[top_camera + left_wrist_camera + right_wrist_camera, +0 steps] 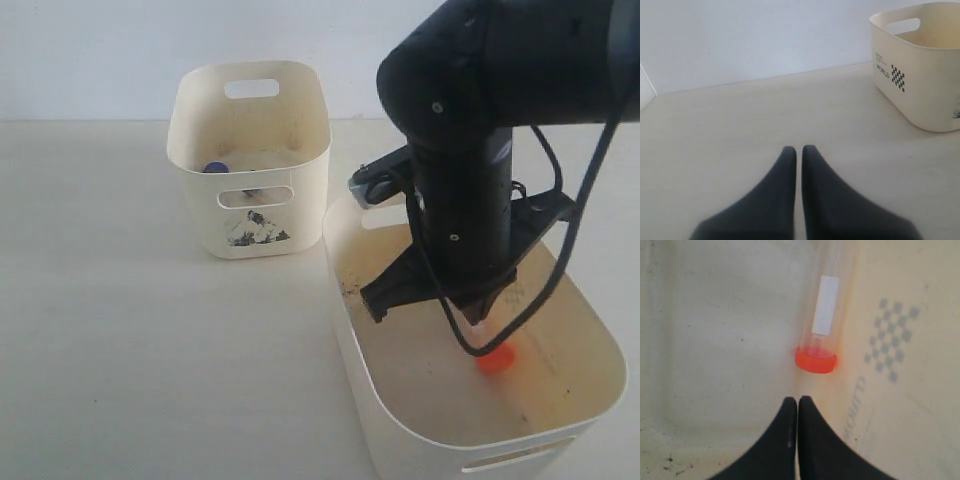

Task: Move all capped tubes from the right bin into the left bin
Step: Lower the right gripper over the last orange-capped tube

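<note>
My right gripper (798, 399) is shut and empty, reaching down inside the wide, low right bin (350, 300). Just beyond its tips lies a clear tube (827, 305) with a white label and an orange-red cap (815, 360), along the foot of the bin wall; the tips do not touch it. The exterior view shows that cap (495, 357) below the arm. A blue cap (213, 167) shows inside the taller left bin (250, 215). My left gripper (799, 148) is shut on nothing above bare table, with the left bin (920, 95) off to one side. Other tubes are hidden.
The right arm's black body (470, 200) and its cables fill the middle of the right bin and hide much of its floor. Dark specks lie in that bin's corner (352, 287). A checkered print (890, 340) shows through its wall. A pale wall stands behind the table.
</note>
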You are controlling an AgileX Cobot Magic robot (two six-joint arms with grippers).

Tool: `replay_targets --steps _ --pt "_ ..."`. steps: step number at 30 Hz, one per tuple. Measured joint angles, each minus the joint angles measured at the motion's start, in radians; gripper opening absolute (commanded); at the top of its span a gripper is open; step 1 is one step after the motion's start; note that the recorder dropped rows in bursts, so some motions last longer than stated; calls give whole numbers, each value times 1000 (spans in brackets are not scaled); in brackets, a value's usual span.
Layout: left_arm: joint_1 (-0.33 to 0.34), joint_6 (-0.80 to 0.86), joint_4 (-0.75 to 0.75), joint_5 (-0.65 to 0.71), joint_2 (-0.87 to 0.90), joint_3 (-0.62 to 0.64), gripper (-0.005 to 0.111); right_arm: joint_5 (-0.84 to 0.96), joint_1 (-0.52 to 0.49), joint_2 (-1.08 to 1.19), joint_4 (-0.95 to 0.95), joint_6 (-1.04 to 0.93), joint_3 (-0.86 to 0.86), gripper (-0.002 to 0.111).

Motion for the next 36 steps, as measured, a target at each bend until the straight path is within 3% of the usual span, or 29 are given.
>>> replay_targets --steps 36 --pt "0 0 0 0 0 0 4 -3 8 102 -22 111 69 0"
